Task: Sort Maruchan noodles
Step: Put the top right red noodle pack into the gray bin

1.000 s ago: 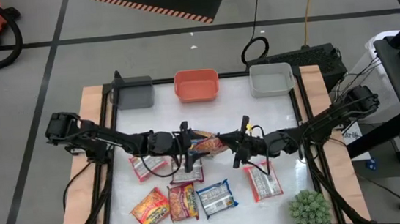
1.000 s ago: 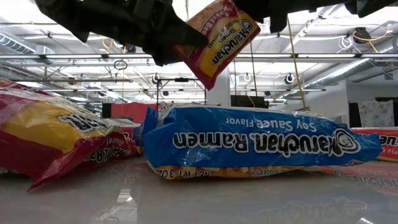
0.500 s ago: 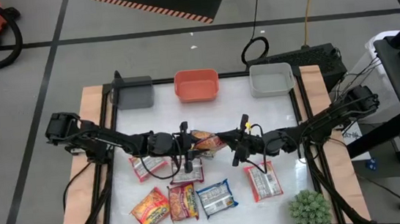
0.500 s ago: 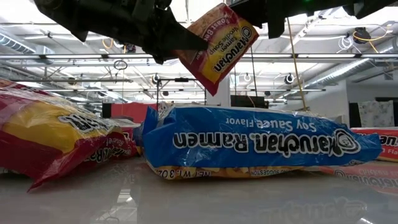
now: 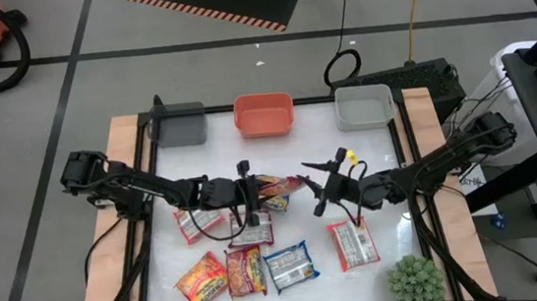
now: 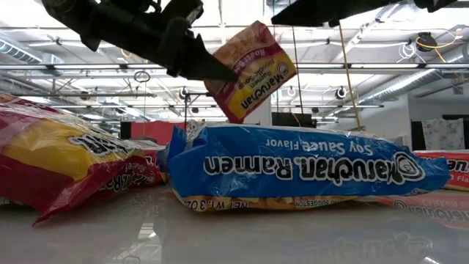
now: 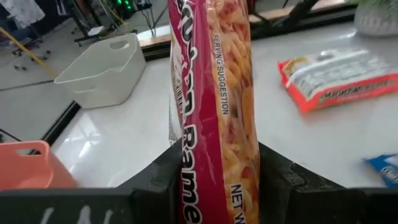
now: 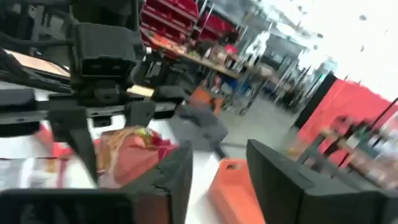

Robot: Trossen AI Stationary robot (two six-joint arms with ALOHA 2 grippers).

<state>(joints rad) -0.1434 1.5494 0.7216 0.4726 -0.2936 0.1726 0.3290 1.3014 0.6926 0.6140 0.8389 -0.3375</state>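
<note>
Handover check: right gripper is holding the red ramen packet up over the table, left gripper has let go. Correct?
Reversed. The left gripper is shut on the red ramen packet, held up over the table; the left wrist view shows the packet pinched between its fingers. The right gripper is open beside it with nothing between its fingers, as the right wrist view shows.

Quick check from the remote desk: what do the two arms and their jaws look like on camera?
Both arms, the left arm and the right arm, are dark, slim and jointed, with black cables running along them. The left gripper and right gripper end in long, dark, tapered jaws. A small yellow tag shows near the right wrist.
</note>
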